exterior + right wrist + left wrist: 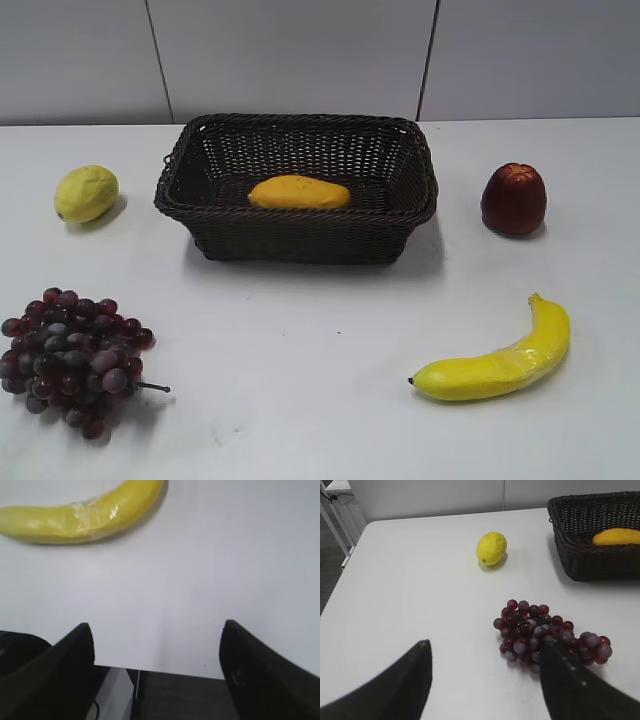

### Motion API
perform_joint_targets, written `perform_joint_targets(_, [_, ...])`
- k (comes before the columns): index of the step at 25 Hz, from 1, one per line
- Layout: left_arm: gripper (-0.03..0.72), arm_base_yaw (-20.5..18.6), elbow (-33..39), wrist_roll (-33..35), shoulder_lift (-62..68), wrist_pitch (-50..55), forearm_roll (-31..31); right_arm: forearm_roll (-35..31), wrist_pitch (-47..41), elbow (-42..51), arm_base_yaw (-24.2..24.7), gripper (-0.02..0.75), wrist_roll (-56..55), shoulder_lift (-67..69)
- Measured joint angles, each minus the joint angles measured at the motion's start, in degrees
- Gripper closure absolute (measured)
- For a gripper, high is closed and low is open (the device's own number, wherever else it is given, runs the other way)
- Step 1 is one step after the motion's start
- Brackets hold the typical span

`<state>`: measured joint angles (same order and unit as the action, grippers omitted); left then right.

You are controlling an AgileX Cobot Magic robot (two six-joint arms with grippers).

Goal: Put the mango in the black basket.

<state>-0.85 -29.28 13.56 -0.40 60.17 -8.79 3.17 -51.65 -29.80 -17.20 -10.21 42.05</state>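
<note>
**Mango lies inside the basket; both end effectors spread and empty**

Grapes (72, 360), a dark red bunch, sit nearest the exterior camera at the front left of the desk (300, 380), with a banana (500, 365) at the front right. Behind them the black basket (296, 240) stands mid-desk, and the mango (299, 192) lies on its floor, lengthwise. The basket's near wall hides the mango's lower edge, so how it sits on the weave cannot be made out. In the left wrist view only a corner of the basket shows, cut by the frame's right edge, with part of the mango visible above the rim.

A lemon (86, 193) rests left of the basket and a dark red apple (514, 198) right of it, both apart from it.

Neither arm appears in the exterior view. The left end effector (485, 680) hangs above the desk near the grapes, its fingers wide apart with nothing between them; only blurred dark tips show. The right end effector (157, 670) is likewise spread and empty, over the desk's front edge, with the banana cut off at the top of its view.

The desk is plain white and matte. Behind it stands a pale grey panelled wall (300, 50) with thin dark seams.
</note>
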Motion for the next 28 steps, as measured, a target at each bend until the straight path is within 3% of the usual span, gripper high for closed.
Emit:
perform_joint_targets(13, [0.169,0.0,0.0,0.0,0.0,0.0,-0.05,-0.82,-8.35,0.95,0.0,0.162,1.96,-22.98])
perform_joint_targets(20, [0.169,0.0,0.0,0.0,0.0,0.0,-0.05,-2.02,-8.52,0.95,0.0,0.225,2.81,-34.38])
perform_joint_targets(28, [0.169,0.0,0.0,0.0,0.0,0.0,-0.05,-2.08,-8.7,0.95,0.12,0.234,2.81,-42.38])
